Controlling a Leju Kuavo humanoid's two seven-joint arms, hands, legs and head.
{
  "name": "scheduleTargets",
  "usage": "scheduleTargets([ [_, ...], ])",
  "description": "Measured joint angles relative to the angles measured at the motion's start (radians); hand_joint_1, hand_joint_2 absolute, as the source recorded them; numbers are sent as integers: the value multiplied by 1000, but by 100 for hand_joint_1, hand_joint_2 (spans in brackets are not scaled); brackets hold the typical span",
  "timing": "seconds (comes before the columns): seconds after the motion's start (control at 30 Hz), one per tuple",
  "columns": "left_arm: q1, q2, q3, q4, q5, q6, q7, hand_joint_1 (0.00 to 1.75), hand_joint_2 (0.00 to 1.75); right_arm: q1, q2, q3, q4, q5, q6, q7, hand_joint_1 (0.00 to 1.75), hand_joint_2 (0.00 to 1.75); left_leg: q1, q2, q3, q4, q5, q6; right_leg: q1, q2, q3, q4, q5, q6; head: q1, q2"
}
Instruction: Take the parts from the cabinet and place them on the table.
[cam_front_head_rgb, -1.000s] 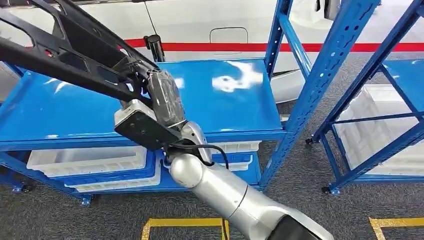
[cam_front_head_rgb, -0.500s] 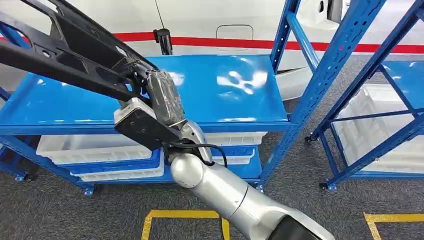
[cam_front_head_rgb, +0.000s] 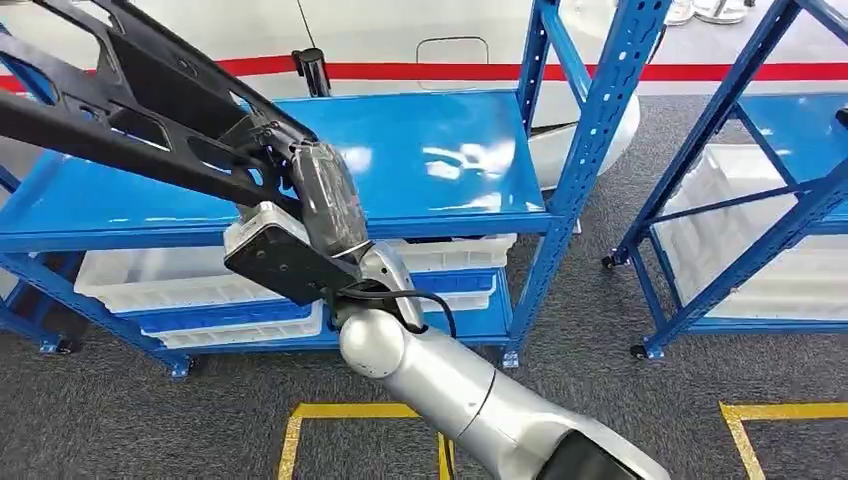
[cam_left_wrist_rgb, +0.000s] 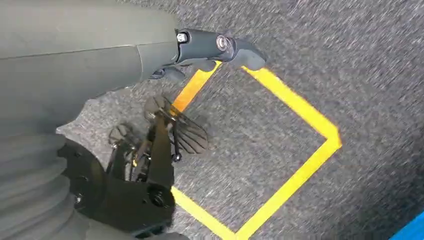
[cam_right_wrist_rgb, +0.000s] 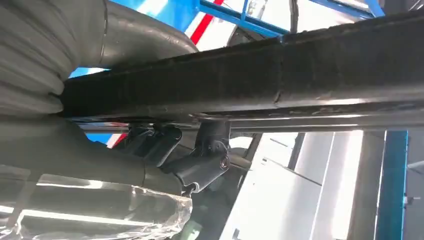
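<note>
Whole view slid up since earlier, so that's me moving. My right hand grips the black frame, its length running up-left over the blue shelf; left hand hangs empty.

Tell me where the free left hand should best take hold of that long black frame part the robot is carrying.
Probably on one of the long bars of the black frame part, out past the right hand, which holds it near one end. The bars are slim with open gaps between them, so fingers can wrap around. Come from below, since the left hand hangs low over the floor.
</note>
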Motion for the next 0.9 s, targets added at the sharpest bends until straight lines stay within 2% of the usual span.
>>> scheduleTargets([
  [0.03,0,0,0,0,0,0,-1,0,175,4,-1,0,0,1,0,0,175,175,1,0,-7,41,-11,-1,3,0,-9,0,7,1,1,0],
  [0.07,0,0,0,0,0,0,-1,0,175,8,-1,0,0,2,0,0,175,175,1,0,14,31,1,0,5,1,-18,1,14,2,1,0],
  [0.1,0,0,0,0,0,0,-2,0,175,10,-1,0,0,2,0,0,175,175,1,0,62,-32,31,5,6,2,-26,1,20,3,0,0],
  [0.17,0,0,0,0,-2,-1,-2,0,175,9,0,-1,0,5,0,0,175,175,0,-3,200,-224,82,20,10,7,-33,1,30,11,0,0],
  [0.2,-2,4,0,-3,-2,-1,-2,0,175,9,2,-2,-2,11,0,-1,175,175,-3,-6,231,-283,53,27,10,6,-35,0,36,14,2,0],
  [0.23,0,3,0,-3,-3,-3,-3,0,175,9,1,-2,-1,15,1,-1,175,175,-13,-7,227,-274,73,31,11,4,-36,-5,41,22,5,0],
  [0.3,-1,3,0,-3,-6,-4,-4,0,175,8,2,-3,-2,24,3,-1,175,175,-21,-6,221,-279,76,44,6,2,-36,-7,51,36,-4,0],
  [0.33,-1,4,0,-3,-6,-4,-4,0,175,8,2,-5,-2,29,4,-1,175,175,-24,-6,221,-290,85,55,9,2,-35,-15,58,46,-2,0],
  [0.37,-1,1,0,-3,-8,-3,-3,0,175,9,-1,-8,-3,34,5,0,175,175,-7,1,230,-322,111,68,20,1,-46,-8,56,47,-2,0],
  [0.4,-4,0,0,-3,-11,-3,-4,0,175,8,-1,-10,-4,38,6,1,175,175,-16,5,225,-334,123,72,19,1,-66,18,26,42,-1,0],
  [0.43,-5,1,0,-3,-11,-2,-3,0,175,6,-1,-12,-4,42,10,1,175,175,-16,6,213,-334,136,86,16,1,-92,81,-24,32,7,0],
  [0.47,-5,1,0,-3,-12,-1,-3,0,175,9,-3,-15,-4,48,15,2,175,175,-17,6,202,-334,143,84,14,1,-121,163,-70,28,8,0],
  [0.5,-5,0,0,-3,-12,0,-3,0,175,16,-5,-16,-4,50,19,3,175,175,-18,7,190,-333,152,83,12,1,-149,249,-108,30,6,0],
  [0.53,-5,0,0,-3,-12,0,-3,0,175,21,-8,-18,-4,51,22,4,175,175,-18,7,180,-333,158,81,10,1,-162,299,-122,38,8,0],
  [0.57,-5,0,0,-3,-12,1,-3,0,175,26,-11,-18,-4,52,24,5,175,175,-17,7,170,-332,167,78,7,1,-153,304,-115,49,9,0],
  [0.6,-4,-1,0,-3,-12,1,-3,0,175,28,-13,-18,-4,53,24,6,175,175,-17,7,160,-332,174,73,3,0,-117,260,-94,61,8,0],
  [0.63,-5,-2,0,-3,-12,2,-3,0,175,28,-12,-18,-4,54,24,6,175,175,-16,6,150,-328,179,67,-1,-1,-60,175,-65,72,8,0],
  [0.67,-5,-2,0,-3,-12,2,-3,0,175,28,-10,-18,-4,55,24,5,175,175,-15,6,142,-321,182,62,-5,-3,4,77,-44,77,8,0],
  [0.7,-5,-2,0,-3,-12,2,-3,0,175,28,-8,-18,-5,56,24,6,175,175,-17,6,131,-309,184,59,-7,-6,56,-5,-52,74,10,0],
  [0.73,-5,-2,0,-3,-12,2,-3,0,175,31,-3,-18,-6,56,24,5,175,175,-20,6,118,-299,186,52,4,3,69,-11,-49,63,6,0],
  [0.77,-5,-2,0,-3,-12,2,-3,0,175,31,-5,-19,-6,56,24,6,175,175,-22,6,115,-292,190,45,0,3,51,-12,-45,58,8,0],
  [0.83,-3,-2,0,-3,-12,3,-3,0,175,31,-6,-19,-6,56,25,6,175,175,-16,5,104,-288,199,35,0,5,41,-4,-42,45,8,0],
  [0.87,-2,-1,0,-3,-12,6,-4,0,175,32,-7,-19,-6,56,27,6,175,175,-7,4,95,-282,199,31,-14,5,35,-5,-34,34,7,0],
  [0.9,-1,-1,0,-3,-12,7,-5,0,175,32,-4,-19,-6,56,29,6,175,175,-6,3,85,-261,164,24,-12,5,29,-5,-26,24,5,0],
])
